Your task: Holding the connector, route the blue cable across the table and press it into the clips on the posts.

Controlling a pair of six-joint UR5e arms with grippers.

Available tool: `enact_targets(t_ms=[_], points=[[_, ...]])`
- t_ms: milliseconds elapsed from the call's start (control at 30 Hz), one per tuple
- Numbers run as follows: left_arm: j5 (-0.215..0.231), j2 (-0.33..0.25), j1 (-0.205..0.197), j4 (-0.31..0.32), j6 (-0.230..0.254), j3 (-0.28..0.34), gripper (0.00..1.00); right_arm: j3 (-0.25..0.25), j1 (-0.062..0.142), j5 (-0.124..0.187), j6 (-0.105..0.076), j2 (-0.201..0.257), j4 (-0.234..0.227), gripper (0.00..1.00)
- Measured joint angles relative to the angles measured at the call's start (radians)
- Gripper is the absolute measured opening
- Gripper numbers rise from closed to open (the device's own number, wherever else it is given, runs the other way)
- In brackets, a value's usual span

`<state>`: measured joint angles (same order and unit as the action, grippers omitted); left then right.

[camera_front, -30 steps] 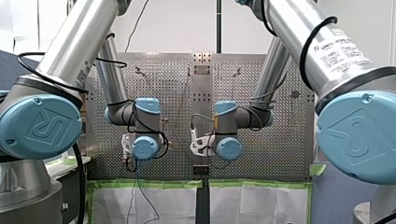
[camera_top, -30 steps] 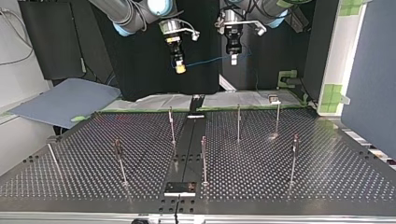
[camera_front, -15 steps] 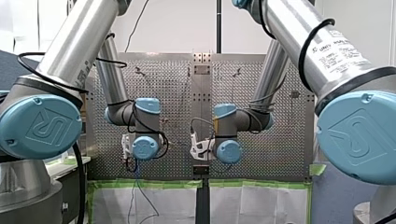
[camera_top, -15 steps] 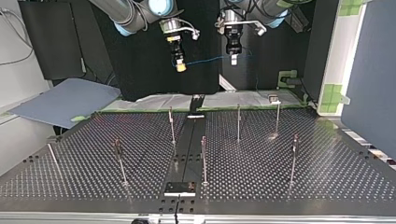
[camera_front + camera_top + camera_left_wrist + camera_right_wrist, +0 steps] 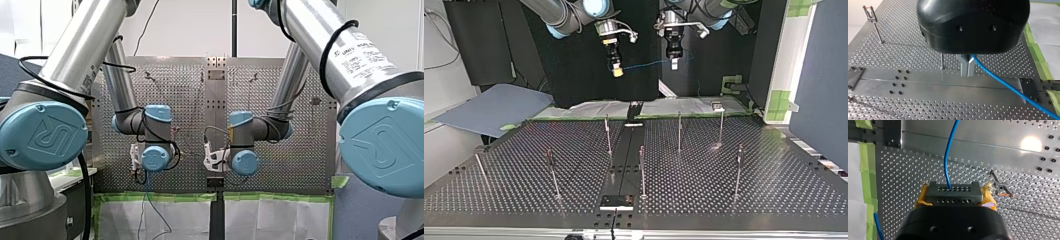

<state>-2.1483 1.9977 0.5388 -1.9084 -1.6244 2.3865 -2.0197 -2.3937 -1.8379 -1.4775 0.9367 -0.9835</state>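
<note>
As jaws clamp connector [image 5: 953, 192], cable [image 5: 949, 157], posts [image 5: 679, 131] well below

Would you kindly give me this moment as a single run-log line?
right gripper: shut on connector | left gripper: shut on blue cable | cable spans between them in the air | posts: no cable clipped yet

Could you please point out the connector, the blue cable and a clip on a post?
connector [image 5: 953, 195]: right wrist view, middle of its holed face.
blue cable [image 5: 1008, 85]: left wrist view, midway along the visible strand.
clip [image 5: 871, 18]: left wrist view, its body.
</note>
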Motion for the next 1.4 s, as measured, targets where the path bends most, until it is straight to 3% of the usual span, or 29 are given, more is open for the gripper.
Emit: enact_targets(t_ms=[400, 533, 767, 1000, 1400], points=[[-0.001, -0.001, -0.001, -0.001, 0.001, 0.001, 0.0, 0.0, 0.0, 0.0, 0.0, 0.0, 0.0, 0.0], [-0.012, -0.022, -0.007, -0.022, 0.018, 0.017, 0.0, 0.016, 0.011, 0.01, -0.004, -0.002, 0.016, 0.0], [-0.015, -0.08, -0.018, -0.08, 0.006, 0.022, 0.0, 0.072, -0.005, 0.031, -0.053, 0.045, 0.072, 0.0], [-0.059, -0.143, -0.03, -0.143, 0.026, -0.018, 0.0, 0.132, -0.009, 0.087, -0.106, 0.104, 0.132, 0.0], [-0.164, -0.249, -0.059, -0.249, 0.061, -0.112, 0.0, 0.234, -0.007, 0.174, -0.134, 0.202, 0.234, 0.0]])
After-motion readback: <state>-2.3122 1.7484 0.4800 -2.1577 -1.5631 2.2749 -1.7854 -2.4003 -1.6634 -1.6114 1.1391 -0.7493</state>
